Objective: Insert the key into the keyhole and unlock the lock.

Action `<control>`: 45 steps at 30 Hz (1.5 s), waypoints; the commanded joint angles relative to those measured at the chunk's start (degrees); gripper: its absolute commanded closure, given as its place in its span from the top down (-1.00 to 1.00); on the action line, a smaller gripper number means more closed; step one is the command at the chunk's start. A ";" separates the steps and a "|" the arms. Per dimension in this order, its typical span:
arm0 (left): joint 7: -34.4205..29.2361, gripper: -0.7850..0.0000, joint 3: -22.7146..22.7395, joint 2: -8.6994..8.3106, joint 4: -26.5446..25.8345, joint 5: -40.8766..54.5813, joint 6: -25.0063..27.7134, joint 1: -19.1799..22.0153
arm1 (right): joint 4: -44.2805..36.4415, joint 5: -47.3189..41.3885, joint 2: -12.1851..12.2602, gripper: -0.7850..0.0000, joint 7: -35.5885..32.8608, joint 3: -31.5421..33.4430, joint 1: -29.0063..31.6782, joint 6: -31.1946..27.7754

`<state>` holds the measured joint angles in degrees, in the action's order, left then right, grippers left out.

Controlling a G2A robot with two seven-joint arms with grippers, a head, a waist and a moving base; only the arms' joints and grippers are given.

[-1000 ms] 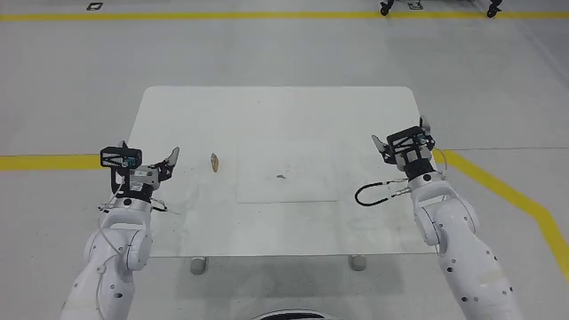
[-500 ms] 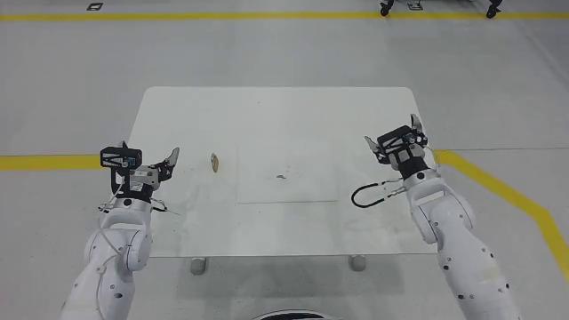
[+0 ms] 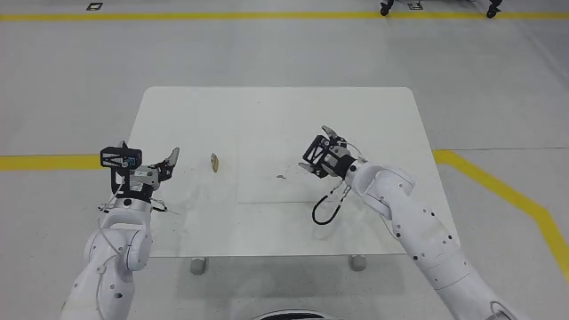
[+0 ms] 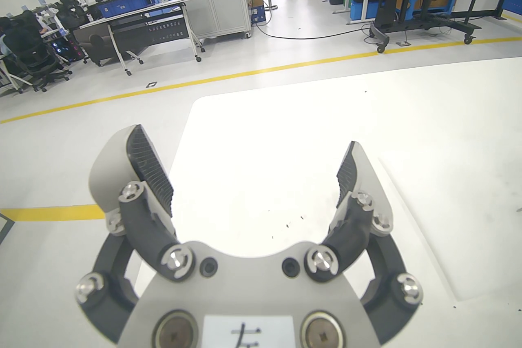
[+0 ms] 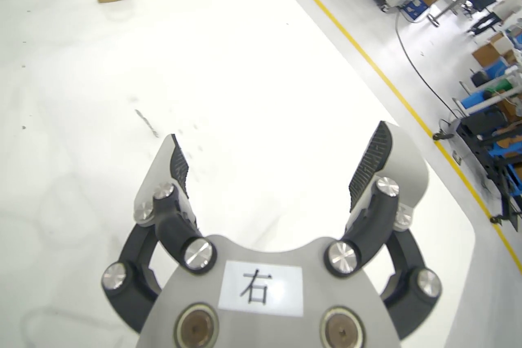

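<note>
Right pincer [image 3: 316,149], released and holding nothing, now hangs over the middle of the white table [image 3: 267,107]. A second ago it stood out at the table's right edge, so the arm has swung well to the left. The left pincer [image 3: 169,162], also spread wide and empty, has not stirred from the left edge of the table.

The brass padlock [image 3: 214,161] stands upright on the table left of centre, between the two arms and well apart from both; its shackle looks closed, and it has not shifted. From the right wrist it shows far ahead of the open jaws. A small thin sliver, apparently the key [image 3: 282,177], lies near the table's centre, just left of the right pincer and a little nearer than it; the right wrist view shows it on the table close beside one fingertip [image 5: 175,158].

By the look of it, the sweep marks the opening reach for the key. Nothing is gripped, and the lock is untouched. A thing so flat and slight will likely call for a careful pinch.
</note>
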<state>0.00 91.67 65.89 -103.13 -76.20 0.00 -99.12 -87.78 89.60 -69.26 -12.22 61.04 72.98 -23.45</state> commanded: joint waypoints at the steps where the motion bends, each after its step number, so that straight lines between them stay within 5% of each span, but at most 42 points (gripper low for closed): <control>1: 0.00 1.00 0.00 0.00 0.00 0.00 0.00 0.00 | 1.70 -0.49 -0.46 1.00 1.31 -2.18 -1.69 -1.63; 10: 0.00 1.00 0.00 0.00 0.00 0.00 0.00 0.00 | 10.33 -5.75 -2.24 0.87 2.68 -8.63 -8.70 -12.50; 18: 0.00 1.00 0.00 0.00 0.00 0.00 0.00 0.00 | 17.80 -7.65 -4.01 -0.01 -1.64 -13.58 -14.38 -17.30; 29: 0.00 1.00 0.00 0.00 0.00 0.00 0.00 0.00 | 21.81 -6.99 -5.25 -0.20 -2.99 -16.49 -17.82 -18.03; 35: 0.00 1.00 0.00 0.00 0.00 0.00 0.00 0.00 | 22.21 -6.07 -5.44 -1.00 -3.62 -17.07 -18.86 -18.78; 45: 0.00 1.00 0.00 0.00 0.00 0.00 0.00 0.00 | 17.90 -2.93 -3.85 -1.00 -1.29 -13.56 -18.03 -19.09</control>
<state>0.00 91.67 65.89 -103.13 -76.20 0.00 -99.12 -68.80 85.95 -73.48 -14.13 46.75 54.35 -42.59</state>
